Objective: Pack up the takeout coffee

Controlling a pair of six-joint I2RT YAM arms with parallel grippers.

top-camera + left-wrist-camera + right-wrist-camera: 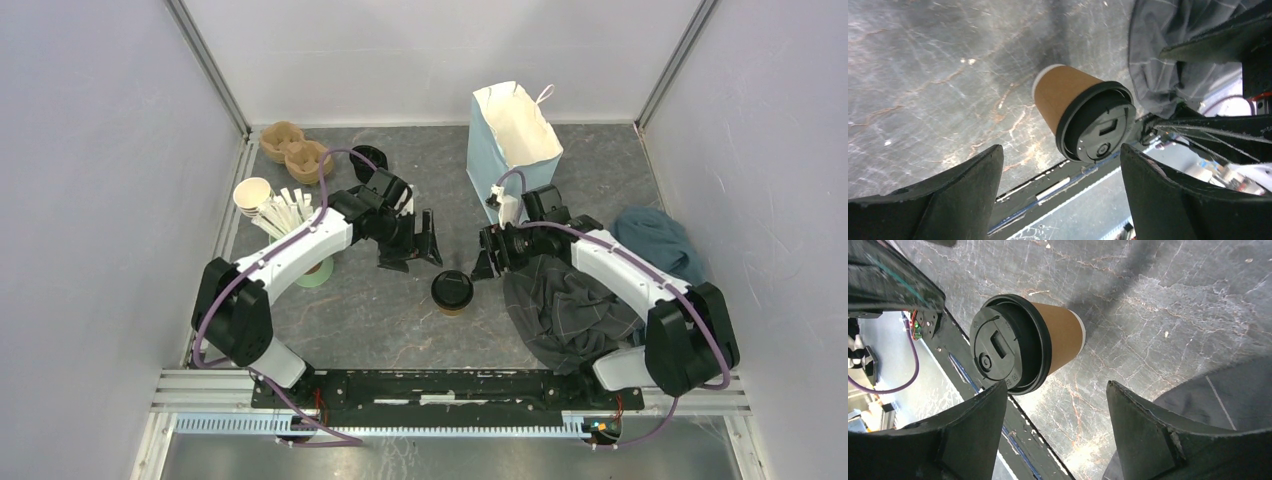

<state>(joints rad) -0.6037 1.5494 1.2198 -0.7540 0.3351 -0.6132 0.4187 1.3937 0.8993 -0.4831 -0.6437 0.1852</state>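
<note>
One takeout coffee [452, 291], a brown paper cup with a black sip lid, stands upright on the grey marbled table between my two arms. My left gripper [416, 252] hovers just up and left of it, open and empty. In the left wrist view the cup [1068, 102] sits beyond the spread fingertips, and that gripper [1060, 160] touches nothing. My right gripper [487, 262] hangs close to the cup's upper right, also open. In the right wrist view the cup [1058, 335] lies ahead of the right gripper [1055, 390], its lid near the left finger [983, 415].
An open light-blue paper bag [512, 140] stands at the back right. Brown pulp cup carriers [295, 150] and black lids [368, 158] lie at the back left. Stacked paper cups [262, 205] lie at the left. A dark cloth [565, 305] and a blue cloth [655, 240] lie by the right arm.
</note>
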